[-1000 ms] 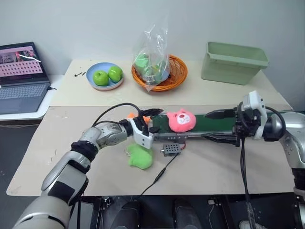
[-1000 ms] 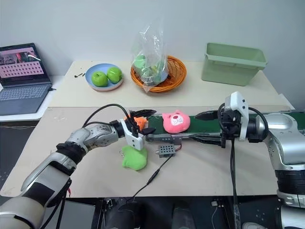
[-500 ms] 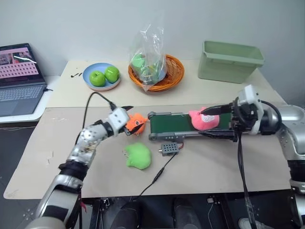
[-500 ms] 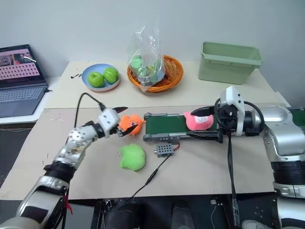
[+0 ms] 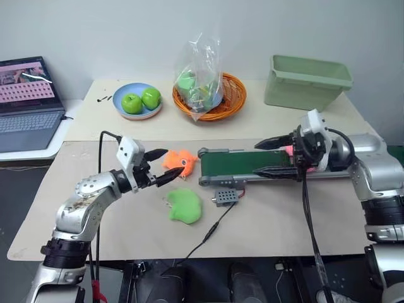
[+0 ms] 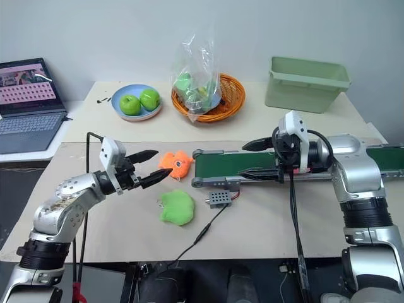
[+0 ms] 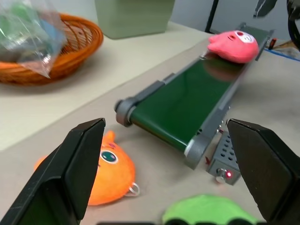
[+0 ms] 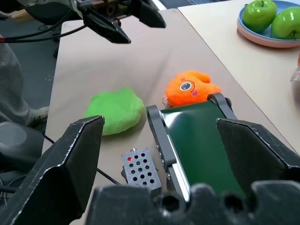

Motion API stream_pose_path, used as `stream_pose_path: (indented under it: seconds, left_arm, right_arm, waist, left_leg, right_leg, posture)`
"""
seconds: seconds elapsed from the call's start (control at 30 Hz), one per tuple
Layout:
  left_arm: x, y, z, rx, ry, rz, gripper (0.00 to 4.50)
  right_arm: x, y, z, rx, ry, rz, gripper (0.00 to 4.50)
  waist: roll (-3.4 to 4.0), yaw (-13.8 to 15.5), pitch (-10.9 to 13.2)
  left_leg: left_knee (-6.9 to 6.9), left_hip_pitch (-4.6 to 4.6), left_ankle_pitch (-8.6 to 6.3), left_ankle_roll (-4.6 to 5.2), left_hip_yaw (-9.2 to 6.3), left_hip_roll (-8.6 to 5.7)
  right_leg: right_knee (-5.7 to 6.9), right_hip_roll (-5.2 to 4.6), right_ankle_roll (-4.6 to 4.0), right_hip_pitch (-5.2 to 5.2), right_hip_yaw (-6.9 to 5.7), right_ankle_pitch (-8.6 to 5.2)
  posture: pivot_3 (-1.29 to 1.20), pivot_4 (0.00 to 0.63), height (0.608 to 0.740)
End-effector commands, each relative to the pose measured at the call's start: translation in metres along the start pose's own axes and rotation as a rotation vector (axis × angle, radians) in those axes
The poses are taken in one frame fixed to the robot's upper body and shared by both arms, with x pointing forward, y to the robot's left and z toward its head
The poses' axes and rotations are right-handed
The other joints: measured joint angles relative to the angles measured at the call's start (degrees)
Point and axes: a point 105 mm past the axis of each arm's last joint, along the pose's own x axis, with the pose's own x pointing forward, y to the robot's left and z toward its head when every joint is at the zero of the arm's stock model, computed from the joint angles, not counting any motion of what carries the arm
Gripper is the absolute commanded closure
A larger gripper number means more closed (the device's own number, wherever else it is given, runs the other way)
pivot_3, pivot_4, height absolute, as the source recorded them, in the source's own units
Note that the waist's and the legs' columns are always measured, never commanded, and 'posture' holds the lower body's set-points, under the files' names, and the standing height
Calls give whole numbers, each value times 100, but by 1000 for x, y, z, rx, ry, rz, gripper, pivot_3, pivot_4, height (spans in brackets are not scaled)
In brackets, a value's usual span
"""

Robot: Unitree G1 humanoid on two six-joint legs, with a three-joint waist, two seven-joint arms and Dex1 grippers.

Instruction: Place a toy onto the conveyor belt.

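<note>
Left gripper: fingers spread wide, empty, held above the table just off the conveyor belt's near roller end, pointing at it. Orange plush fish lies between the fingertips and that roller end, touching or nearly touching the frame. Lime green plush lies on the table beside the same end, toward the robot. Small grey perforated box with a red light sits against the belt's near side rail, cable trailing off.

Right gripper: fingers wide apart, empty, straddling the belt farther along, one finger over each side.

Toy: pink plush, lying on the belt surface further along from the roller end, at the right gripper, not gripped.

Beyond the belt: orange basket with a plastic bag, blue plate of green apples, pale green bin.
</note>
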Motion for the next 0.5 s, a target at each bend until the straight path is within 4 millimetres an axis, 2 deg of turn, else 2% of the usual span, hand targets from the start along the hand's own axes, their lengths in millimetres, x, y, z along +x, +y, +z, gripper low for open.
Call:
stream_pose_path:
  seconds: [0.03, 0.5]
  left_arm:
    - [0, -3, 16, 18, -47, -8, 77]
    - [4, -2, 20, -17, -64, -13, 77]
  right_arm:
    - [0, -2, 13, -61, -25, 2, 0]
    - [2, -4, 15, -68, -34, 3, 0]
  waist:
    - [0, -1, 0]
    - [0, -12, 0]
  left_leg:
    - [0, -1, 0, 0, 0, 0]
    - [-1, 0, 0, 0, 0, 0]
  right_leg:
    - [0, 0, 0, -1, 0, 0]
    - [1, 0, 0, -1, 0, 0]
  posture:
    - [0, 150, 740]
    - [0, 150, 740]
